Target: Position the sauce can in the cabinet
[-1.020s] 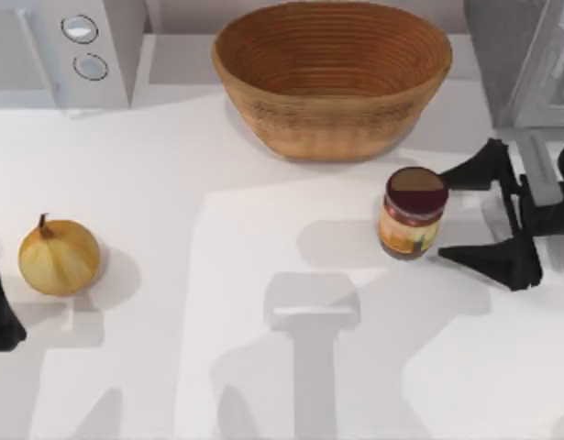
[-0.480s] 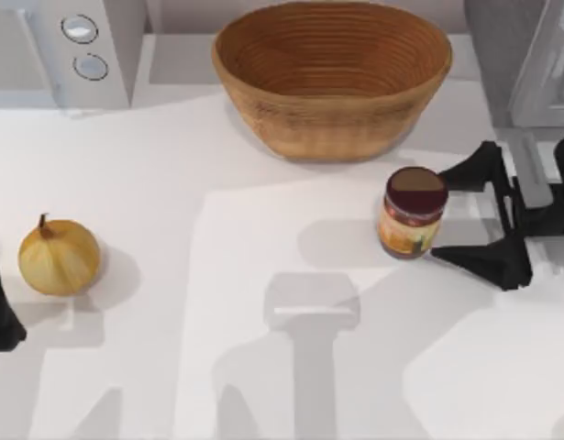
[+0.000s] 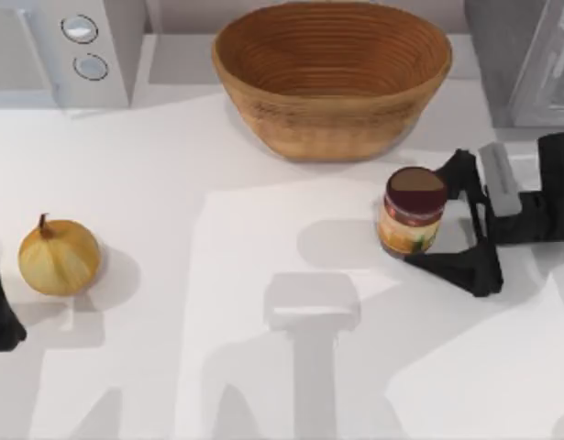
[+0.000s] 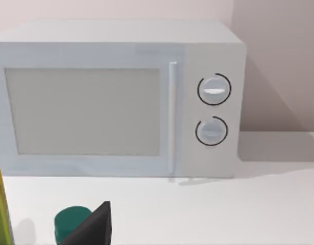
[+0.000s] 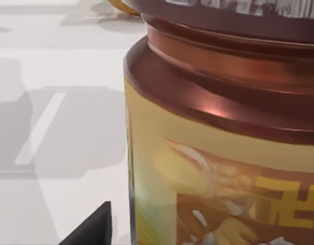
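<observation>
The sauce can [image 3: 414,212] stood upright on the white worktop [image 3: 263,385], toward the right side, just in front of the woven basket [image 3: 332,73] and below-left of the cabinet [image 3: 525,55] at the top right corner. The right gripper [image 3: 437,213] lay low and level beside it, reaching in from the right edge, with its 2 fingers [image 3: 456,266] spread apart so that the can sat between their tips. I judged this a straddling approach for a side grasp: the fingers flanked the can's body, though it was hard to tell whether either tip was touching it.

In the right wrist view the can [image 5: 223,132] loomed very close, which fitted a gripper brought right up to its wall. It showed a dark maroon-brown lid, a coppery red band below the rim, and a yellow-orange label with printed figures and a greenish tint along 1 edge.

The cabinet showed a dark grey side and a pale framed door panel; its opening could not be made out from above.

The left arm [image 3: 1,302] was parked at the left edge of the worktop near the onion [image 3: 59,257]; its wrist camera faced the white microwave [image 4: 121,97] with 2 knobs. I could not tell how its fingers were set.
</observation>
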Controlling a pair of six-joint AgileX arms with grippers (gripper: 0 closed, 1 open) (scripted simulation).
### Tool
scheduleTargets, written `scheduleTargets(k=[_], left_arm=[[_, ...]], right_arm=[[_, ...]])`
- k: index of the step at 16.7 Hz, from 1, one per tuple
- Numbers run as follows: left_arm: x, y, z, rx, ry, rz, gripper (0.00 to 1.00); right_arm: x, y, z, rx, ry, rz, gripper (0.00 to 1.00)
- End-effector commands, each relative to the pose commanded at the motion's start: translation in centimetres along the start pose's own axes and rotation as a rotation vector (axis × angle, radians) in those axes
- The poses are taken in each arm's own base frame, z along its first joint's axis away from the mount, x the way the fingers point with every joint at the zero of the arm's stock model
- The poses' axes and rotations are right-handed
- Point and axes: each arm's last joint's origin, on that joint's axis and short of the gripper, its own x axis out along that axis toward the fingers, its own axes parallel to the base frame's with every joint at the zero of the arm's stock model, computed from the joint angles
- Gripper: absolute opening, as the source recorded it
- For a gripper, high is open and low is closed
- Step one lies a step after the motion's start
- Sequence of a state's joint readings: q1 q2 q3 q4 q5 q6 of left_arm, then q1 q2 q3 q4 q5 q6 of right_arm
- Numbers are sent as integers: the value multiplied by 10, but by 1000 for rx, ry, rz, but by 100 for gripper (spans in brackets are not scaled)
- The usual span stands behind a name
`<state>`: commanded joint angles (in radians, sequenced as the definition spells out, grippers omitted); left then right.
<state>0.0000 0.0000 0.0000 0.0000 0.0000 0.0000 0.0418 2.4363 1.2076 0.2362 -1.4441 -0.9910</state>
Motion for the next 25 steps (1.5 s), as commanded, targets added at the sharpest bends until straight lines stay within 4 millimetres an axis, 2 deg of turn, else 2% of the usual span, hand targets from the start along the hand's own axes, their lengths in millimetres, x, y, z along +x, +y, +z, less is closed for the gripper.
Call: scheduleTargets(k=[7,13,25], left_arm=[[0,0,0,0,0,0,100],[0,0,0,0,0,0,100],[0,0,0,0,0,0,100]], right_arm=[[22,6,19,2,-3,-2,100],[24,7,22,2,-3,-3,100],[24,7,22,2,-3,-3,10]])
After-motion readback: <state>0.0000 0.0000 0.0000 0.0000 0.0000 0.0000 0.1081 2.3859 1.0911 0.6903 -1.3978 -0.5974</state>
